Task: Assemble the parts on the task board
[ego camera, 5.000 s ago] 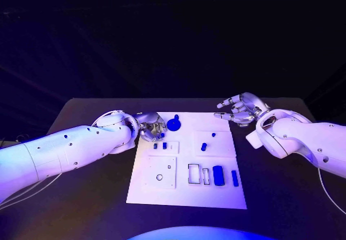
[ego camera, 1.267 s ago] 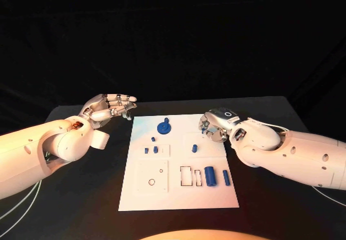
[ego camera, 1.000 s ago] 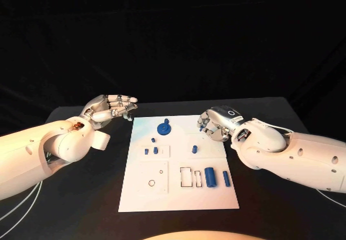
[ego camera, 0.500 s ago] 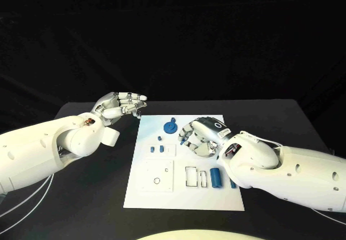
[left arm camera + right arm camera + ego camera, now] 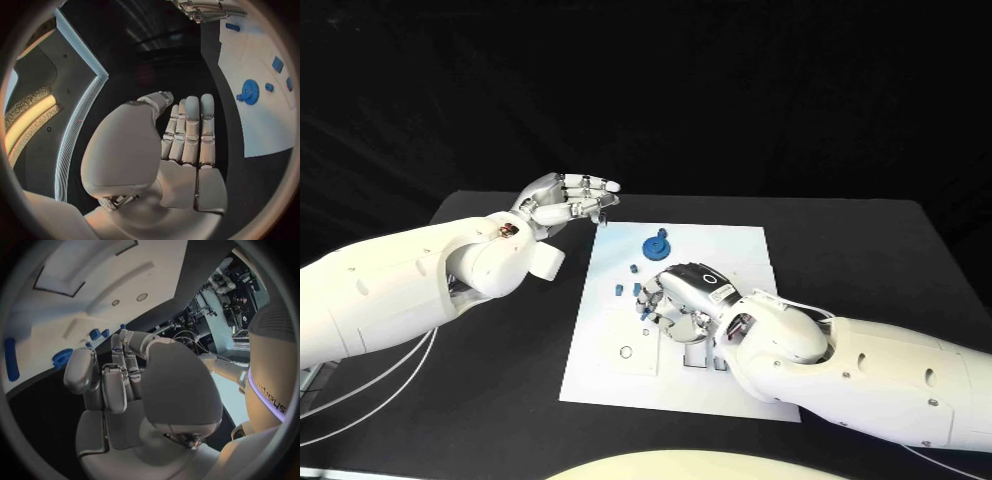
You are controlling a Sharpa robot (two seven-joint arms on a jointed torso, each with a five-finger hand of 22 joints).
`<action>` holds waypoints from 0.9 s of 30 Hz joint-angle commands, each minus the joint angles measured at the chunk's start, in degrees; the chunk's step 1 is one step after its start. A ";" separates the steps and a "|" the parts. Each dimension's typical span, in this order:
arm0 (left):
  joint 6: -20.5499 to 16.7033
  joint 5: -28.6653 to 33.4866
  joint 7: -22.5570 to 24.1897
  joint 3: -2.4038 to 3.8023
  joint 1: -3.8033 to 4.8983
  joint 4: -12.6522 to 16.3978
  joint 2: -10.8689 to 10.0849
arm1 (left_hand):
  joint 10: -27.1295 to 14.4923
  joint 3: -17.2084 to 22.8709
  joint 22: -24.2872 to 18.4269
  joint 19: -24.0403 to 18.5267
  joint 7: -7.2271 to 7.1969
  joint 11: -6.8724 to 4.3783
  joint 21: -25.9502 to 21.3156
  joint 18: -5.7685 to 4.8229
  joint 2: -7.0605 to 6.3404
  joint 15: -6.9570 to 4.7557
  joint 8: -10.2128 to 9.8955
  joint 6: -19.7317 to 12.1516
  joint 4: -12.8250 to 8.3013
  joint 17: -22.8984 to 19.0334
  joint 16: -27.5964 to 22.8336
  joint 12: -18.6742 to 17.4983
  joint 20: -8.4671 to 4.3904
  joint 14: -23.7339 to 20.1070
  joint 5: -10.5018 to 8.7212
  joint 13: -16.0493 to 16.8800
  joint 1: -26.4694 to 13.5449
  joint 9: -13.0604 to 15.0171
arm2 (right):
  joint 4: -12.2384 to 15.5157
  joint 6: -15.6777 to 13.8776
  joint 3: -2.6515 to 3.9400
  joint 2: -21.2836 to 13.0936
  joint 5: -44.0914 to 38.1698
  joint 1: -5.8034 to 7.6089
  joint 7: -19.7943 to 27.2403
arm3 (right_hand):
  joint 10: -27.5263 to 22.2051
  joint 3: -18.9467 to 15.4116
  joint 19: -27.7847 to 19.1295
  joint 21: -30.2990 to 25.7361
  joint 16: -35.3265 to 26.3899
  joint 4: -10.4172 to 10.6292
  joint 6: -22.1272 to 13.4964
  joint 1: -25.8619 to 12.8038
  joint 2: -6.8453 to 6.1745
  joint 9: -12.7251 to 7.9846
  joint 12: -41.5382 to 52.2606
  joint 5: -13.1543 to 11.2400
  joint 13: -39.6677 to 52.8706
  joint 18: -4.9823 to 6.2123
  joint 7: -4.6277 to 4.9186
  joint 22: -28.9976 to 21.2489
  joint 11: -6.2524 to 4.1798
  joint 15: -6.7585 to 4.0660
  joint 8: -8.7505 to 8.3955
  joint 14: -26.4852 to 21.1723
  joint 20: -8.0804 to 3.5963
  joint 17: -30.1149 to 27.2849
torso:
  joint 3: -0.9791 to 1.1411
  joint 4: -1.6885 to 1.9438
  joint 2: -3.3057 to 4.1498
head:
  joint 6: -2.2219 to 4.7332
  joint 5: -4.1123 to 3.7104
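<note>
Our right hand (image 5: 678, 297) hovers over the task board (image 5: 733, 250) on the desk, fingers curled, grasping a small blue peg; it could scatter the small blue parts (image 5: 626, 288) underneath. Left hand (image 5: 571, 203) idles, released.

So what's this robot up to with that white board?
It is putting small blue parts together on the white task board. Its right hand is low over the middle of the board, among the little blue pegs; it holds one. Its left hand hangs off the board's far left corner, holding nothing. A blue gear lies untouched near the board's far edge.
</note>
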 commanded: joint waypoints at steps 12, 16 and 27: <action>0.02 0.28 0.49 0.03 0.04 0.02 0.44 | -0.49 0.11 -0.13 -0.12 0.33 0.04 -0.45 0.80 0.47 0.15 0.43 0.00 -0.39 -0.15 -0.44 0.31 0.08 -0.35 0.42 0.05 0.19 0.02 | -2.03 3.71 -0.34 1.97 -3.52 -1.05 -1.95 | 3.07 0.42 -0.02 -0.37 -0.41 0.02 -0.05 -0.33 0.21 0.12 -0.41 0.52 -0.05 -0.87 0.25 2.87 -2.64 -0.29 0.13 2.74 0.00 -0.23 | 0.25 -0.23 0.12 | -1.13 2.02; 0.13 0.27 0.41 0.03 0.05 0.02 0.45 | -0.49 0.11 -0.13 -0.12 0.33 0.04 -0.45 0.80 0.47 0.15 0.43 0.00 -0.39 -0.15 -0.44 0.31 0.08 -0.35 0.42 0.05 0.19 0.02 | -2.18 5.19 -0.40 2.11 -3.73 -1.15 -2.48 | 3.08 0.44 -0.05 -0.43 -0.40 -0.02 -0.07 -0.38 0.21 0.14 -0.44 0.59 -0.05 -0.86 0.26 2.85 -2.63 -0.28 0.13 2.74 0.01 -0.22 | 0.13 -0.12 0.05 | -1.45 2.02; 0.31 0.23 0.22 0.03 0.05 -0.06 0.38 | -0.49 0.11 -0.13 -0.12 0.33 0.04 -0.45 0.80 0.47 0.15 0.43 0.00 -0.39 -0.15 -0.44 0.31 0.08 -0.35 0.42 0.05 0.19 0.02 | -2.31 6.96 -0.52 2.26 -4.37 -1.30 -3.49 | 3.10 0.45 -0.05 -0.41 -0.38 -0.09 -0.08 -0.48 0.19 0.18 -0.48 0.67 -0.03 -0.87 0.27 2.88 -2.62 -0.27 0.14 2.75 0.02 -0.18 | 0.09 -0.08 0.04 | -1.64 2.06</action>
